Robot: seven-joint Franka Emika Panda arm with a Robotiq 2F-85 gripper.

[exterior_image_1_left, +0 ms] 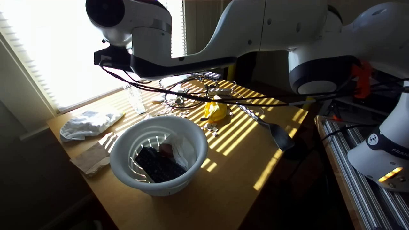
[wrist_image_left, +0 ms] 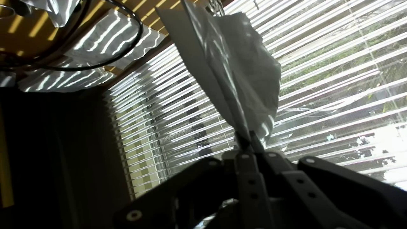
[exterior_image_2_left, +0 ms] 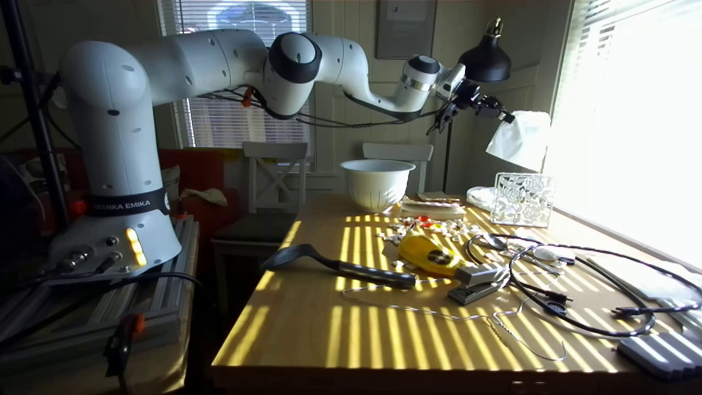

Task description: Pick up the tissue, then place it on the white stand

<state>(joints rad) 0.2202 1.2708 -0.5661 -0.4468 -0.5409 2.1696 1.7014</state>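
The gripper (exterior_image_2_left: pixel 510 117) pinches the tissue (exterior_image_2_left: pixel 521 140) higher than the white stand (exterior_image_2_left: pixel 524 199) at far right. This looks like carrying; next, lower it there and let go.

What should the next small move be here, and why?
Probably ease the tissue down slightly toward the stand, with the gripper shut on it: in an exterior view it hangs from the gripper, its lower edge showing right at the stand's top. Depth alignment is hard to tell, so a small move seems safer.
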